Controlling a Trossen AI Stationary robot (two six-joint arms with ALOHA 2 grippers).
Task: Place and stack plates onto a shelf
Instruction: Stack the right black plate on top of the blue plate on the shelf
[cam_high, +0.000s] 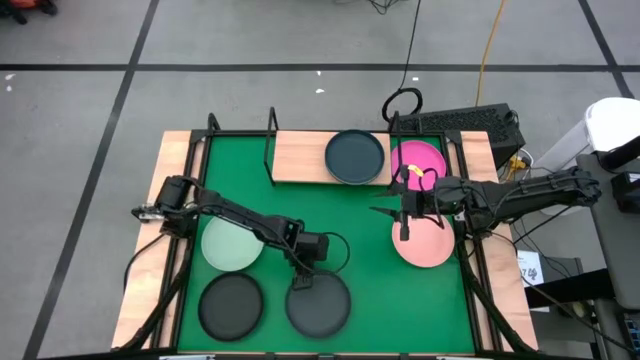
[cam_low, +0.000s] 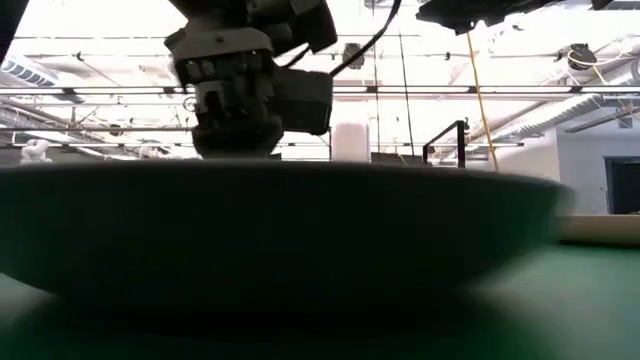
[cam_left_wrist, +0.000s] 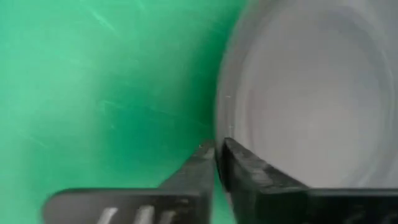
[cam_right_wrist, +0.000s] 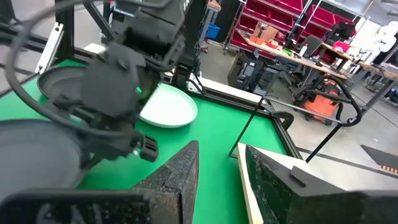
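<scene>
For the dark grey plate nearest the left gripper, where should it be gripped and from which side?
Best grip is the plate's rim, one finger inside and one outside, coming down from above at the edge nearest the shelf. The plate lies flat on the mat, so only its raised lip offers a hold. The left gripper is already at that edge, fingers nearly together on the rim.

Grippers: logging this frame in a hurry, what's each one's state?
Left gripper: shut on the round dark grey plate's rim.
Right gripper: open, empty.
</scene>
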